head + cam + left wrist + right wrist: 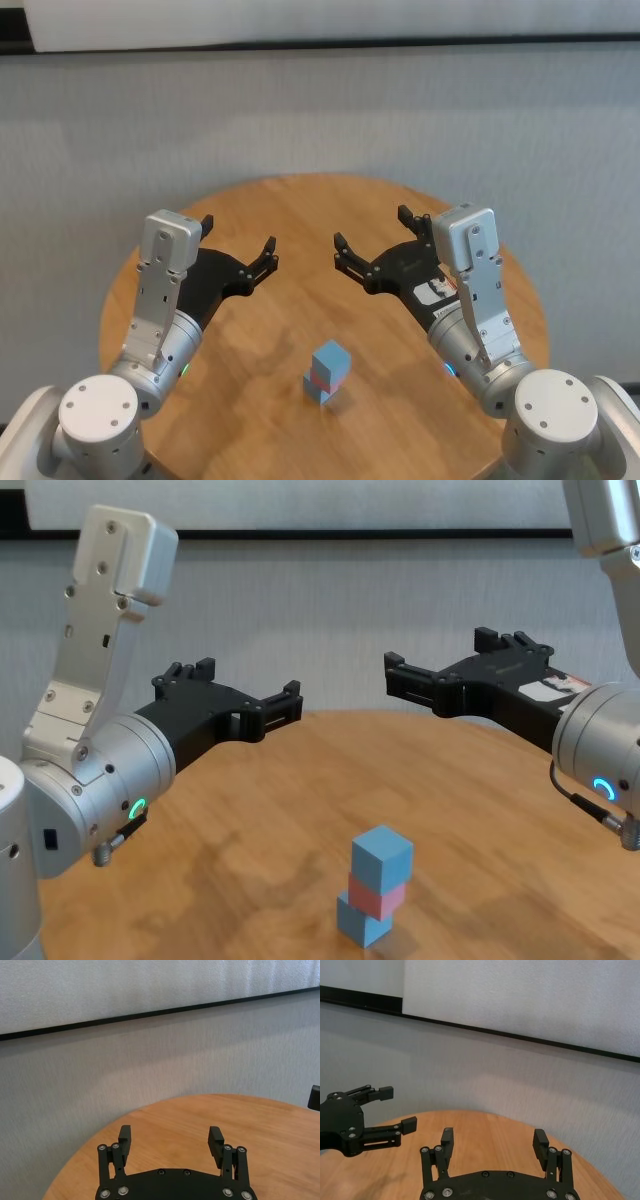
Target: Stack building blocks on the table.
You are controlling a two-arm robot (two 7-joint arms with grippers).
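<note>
Standing a little in front of the middle of the table (300, 210), three cubes make one small tower.

A light blue bottom cube (362, 922) carries the pink cube (380, 895), and a second light blue top cube (381, 857) sits on that; all three are matte, plain and equal in size, each turned slightly against the one below, so the edges do not line up. The left gripper (238, 250) and right gripper (372, 245) hover above the wood-grain top, farther back than the tower and well apart from it, jaws spread wide and holding nothing.

Blocks (328, 373) stacked — near table (300, 215) middle
</note>
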